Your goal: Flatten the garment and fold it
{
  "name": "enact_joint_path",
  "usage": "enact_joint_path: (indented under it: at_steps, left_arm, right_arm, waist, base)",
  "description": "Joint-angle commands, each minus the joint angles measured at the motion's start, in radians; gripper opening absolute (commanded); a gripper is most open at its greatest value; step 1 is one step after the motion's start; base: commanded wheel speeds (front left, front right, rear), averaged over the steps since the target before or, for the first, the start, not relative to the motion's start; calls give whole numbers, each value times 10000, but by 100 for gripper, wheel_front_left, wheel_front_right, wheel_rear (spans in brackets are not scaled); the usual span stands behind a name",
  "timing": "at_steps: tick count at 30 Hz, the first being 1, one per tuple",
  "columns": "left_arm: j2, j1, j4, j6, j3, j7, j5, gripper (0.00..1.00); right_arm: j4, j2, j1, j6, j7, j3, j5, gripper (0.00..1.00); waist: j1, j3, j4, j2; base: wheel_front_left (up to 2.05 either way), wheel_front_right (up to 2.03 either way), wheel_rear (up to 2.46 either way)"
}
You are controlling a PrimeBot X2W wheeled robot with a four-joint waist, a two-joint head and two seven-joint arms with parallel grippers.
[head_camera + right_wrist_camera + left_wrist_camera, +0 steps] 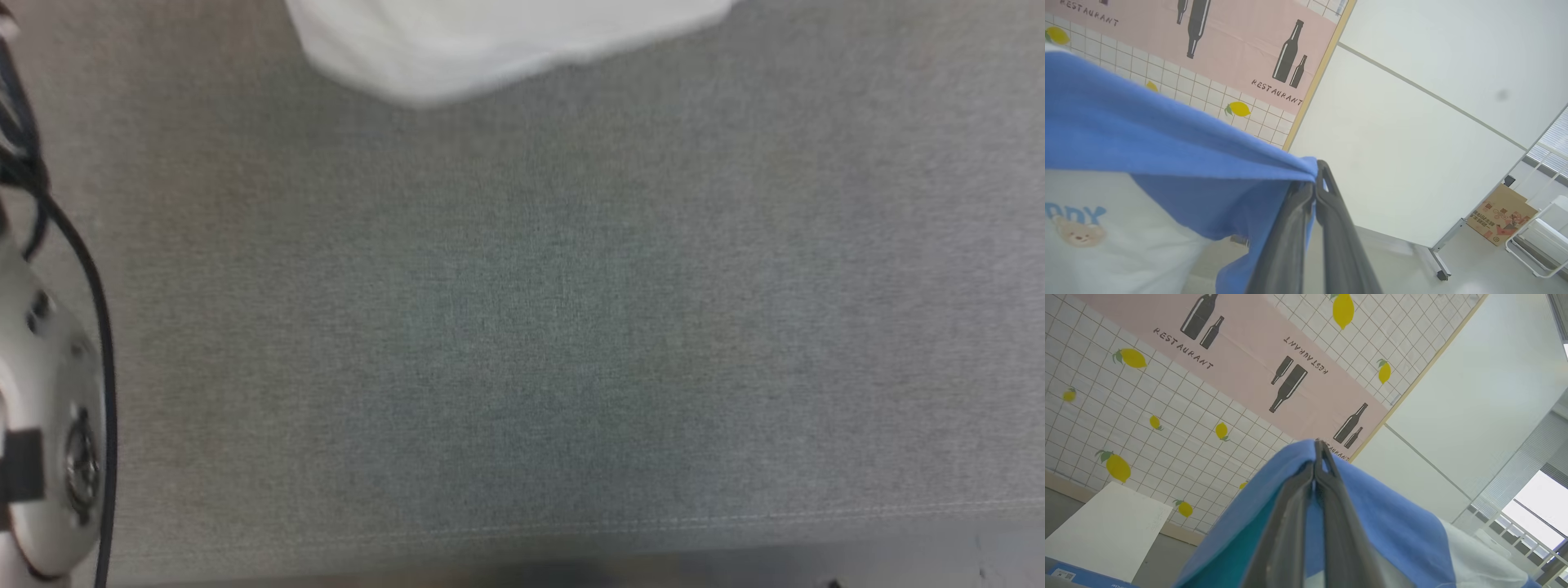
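While dangling the way thin, soft cotton does, sagging in loose folds from two pinch points and so handling as light, limp and unbreakable, yet liable to slip out of a shallow pinch. Dealing here with the garment (1392, 522), with blue cloth spilling down both sides of the dark fingers (1286, 539) across the lower middle of the left wrist view and white body cloth trailing into the lower right corner. Clamping the left tool (1319, 451) fully closed on a blue fold, at the centre of that frame, with nothing but cloth between the tips. Clamping the right tool (1318, 179) closed likewise on a blue edge, at the centre of the right wrist view, with blue stretching away to the upper left and a white front bearing a small bear print (1079, 232) hanging at the lower left. Showing, at the top centre of the head view, as a blurred white hem above the grey woven surface (522, 327); hard telling whether touching it or hanging clear. Judging the blue shoulder areas the right places for holding: well apart, near the top, letting the body hang straight before laying flat.
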Motion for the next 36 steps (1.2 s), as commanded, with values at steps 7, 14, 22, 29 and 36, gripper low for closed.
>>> enact_joint_path:
  at_steps: [7,14,22,29,36]
  left_arm:
    - [-95,-1768,865,-466,788,-1536,-13,0]
    - [-112,-1225,1684,-1191,691,-1722,-175,0]
    - [348,1843,2598,-2097,-276,-1302,394,0]
    - [391,5251,2442,-2644,-1110,-410,297,0]
    - [289,9184,1296,-2662,-1556,80,-123,0]
  right_arm:
    - [1055,519,-2036,-21,-1887,-880,-1245,0]
    - [2345,654,-1914,-21,-3124,-820,-1374,0]
    - [3154,654,941,-21,-3766,196,-60,0]
    - [2373,190,4335,-21,-2785,1153,1723,0]
    - [-74,-53,8823,-21,-782,552,2845,0]
  waist:
    - [-3,1980,-36,-1]
    - [-3,2211,143,-1]
    - [-3,1266,312,-1]
    - [-3,-176,536,-1]
    - [-3,-1629,597,-1]
  base:
    - [0,0,0]
    - [0,0,0]
    - [0,0,0]
    - [0,0,0]
    - [0,0,0]
